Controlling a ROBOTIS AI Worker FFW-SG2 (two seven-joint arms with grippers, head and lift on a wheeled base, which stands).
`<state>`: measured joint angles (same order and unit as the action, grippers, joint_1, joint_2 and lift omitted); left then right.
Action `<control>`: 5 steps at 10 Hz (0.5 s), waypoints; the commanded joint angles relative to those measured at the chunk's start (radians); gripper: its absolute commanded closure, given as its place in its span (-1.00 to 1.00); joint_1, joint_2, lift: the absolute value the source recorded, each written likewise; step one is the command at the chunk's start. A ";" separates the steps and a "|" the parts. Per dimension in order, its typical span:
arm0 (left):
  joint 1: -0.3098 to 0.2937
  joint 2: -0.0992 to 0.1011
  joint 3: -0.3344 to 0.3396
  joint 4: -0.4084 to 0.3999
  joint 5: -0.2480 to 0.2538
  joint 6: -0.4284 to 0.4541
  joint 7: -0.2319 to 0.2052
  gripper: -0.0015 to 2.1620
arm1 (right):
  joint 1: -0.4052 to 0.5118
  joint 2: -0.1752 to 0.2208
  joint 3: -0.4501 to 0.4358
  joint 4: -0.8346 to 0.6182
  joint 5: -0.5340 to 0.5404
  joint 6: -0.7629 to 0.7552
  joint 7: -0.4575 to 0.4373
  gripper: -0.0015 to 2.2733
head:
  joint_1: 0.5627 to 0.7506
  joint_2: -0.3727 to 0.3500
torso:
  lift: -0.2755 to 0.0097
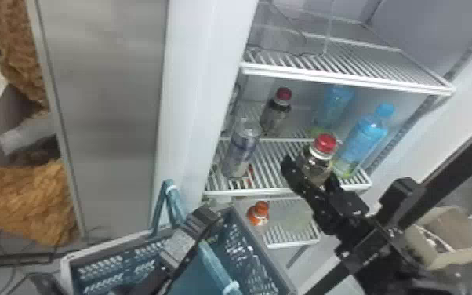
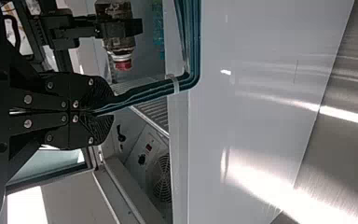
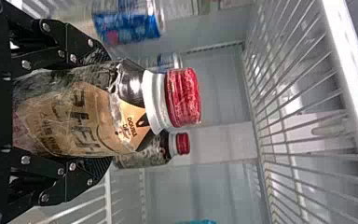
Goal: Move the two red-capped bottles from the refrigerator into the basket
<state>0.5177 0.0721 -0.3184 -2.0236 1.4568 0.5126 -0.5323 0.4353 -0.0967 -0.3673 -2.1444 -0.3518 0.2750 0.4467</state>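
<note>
right gripper point(image 1: 311, 171) clamps a dark bottle point(image 3: 130, 84): tan label point(image 3: 77, 122), white collar point(image 3: 155, 101), glossy red cap point(image 3: 183, 97).

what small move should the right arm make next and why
Probably ease the right gripper toward the teal plastic basket: its fingers clasp a tan-labelled, red-capped bottle, and the basket is open, lower and to the left.

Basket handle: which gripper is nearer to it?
Left gripper, closed on the basket handle. The right gripper is farther, holding a red-capped bottle by the shelf.
</note>
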 commanded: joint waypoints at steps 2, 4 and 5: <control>0.000 0.000 -0.001 0.000 0.005 0.000 0.000 0.11 | 0.097 0.000 -0.008 -0.129 -0.053 0.081 0.026 0.12 | 0.41 -0.94 | 0.93; 0.000 0.000 -0.001 0.000 0.005 0.003 0.000 0.11 | 0.161 0.000 -0.010 -0.208 -0.085 0.127 0.041 0.12 | 0.41 -0.94 | 0.93; 0.000 -0.002 -0.001 0.000 0.003 0.005 0.000 0.11 | 0.186 0.000 -0.016 -0.237 -0.097 0.159 0.059 0.12 | 0.41 -0.94 | 0.93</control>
<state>0.5178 0.0718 -0.3196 -2.0236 1.4609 0.5169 -0.5323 0.6042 -0.0967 -0.3799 -2.3618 -0.4401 0.4155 0.5036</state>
